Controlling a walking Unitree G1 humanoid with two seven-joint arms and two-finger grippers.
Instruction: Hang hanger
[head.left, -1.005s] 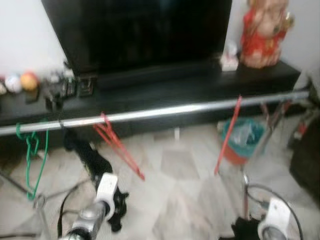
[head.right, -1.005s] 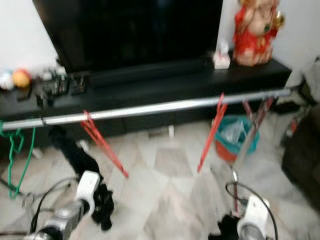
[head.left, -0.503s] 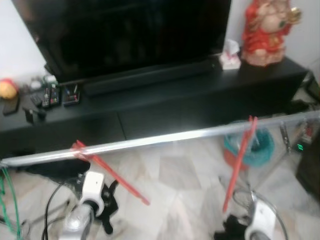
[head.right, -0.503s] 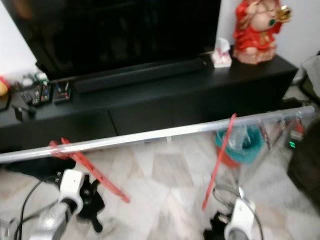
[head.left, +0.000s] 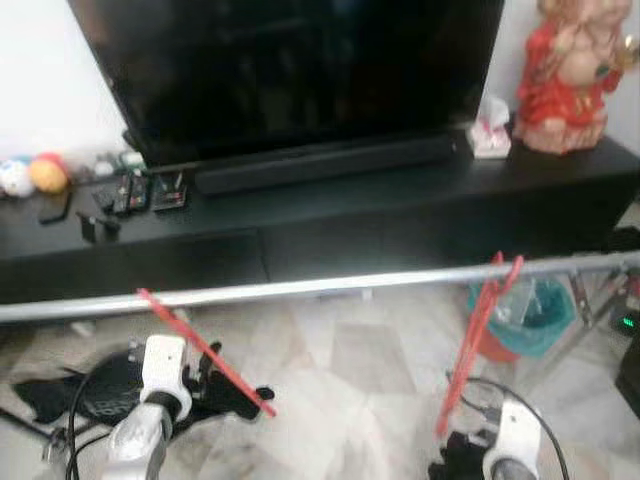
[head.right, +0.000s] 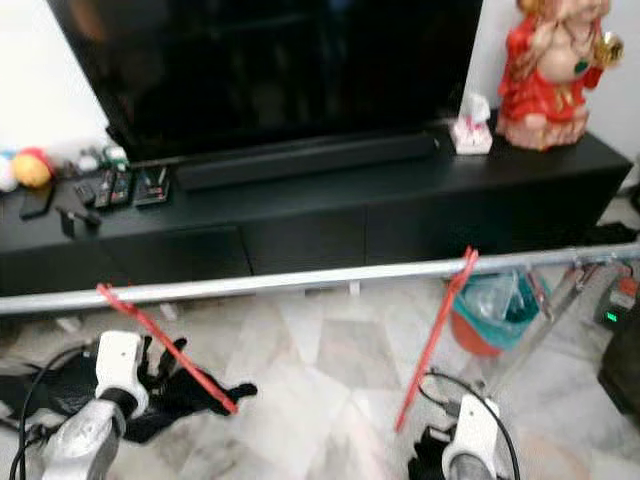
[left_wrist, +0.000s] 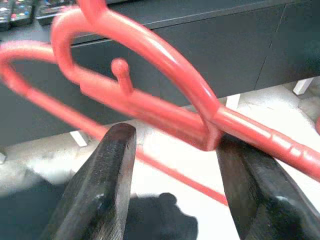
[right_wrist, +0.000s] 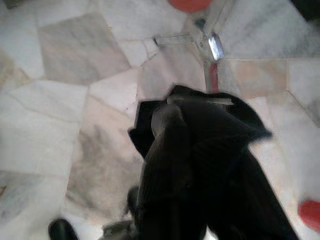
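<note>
Silver rail (head.left: 330, 286); red hanger (head.left: 205, 350) slanting down rightward.

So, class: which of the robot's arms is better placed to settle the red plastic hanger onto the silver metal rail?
Left. The left claw straddles the red plastic hanger hooked on the silver metal rail; the right claw hangs low over the floor.

A glossy red plastic hanger (left_wrist: 165, 107) hangs from a polished metal rail (head.left: 300, 288) above a smooth marble-look floor (head.left: 360, 350), with matt black claw fingers (left_wrist: 107, 185)
</note>
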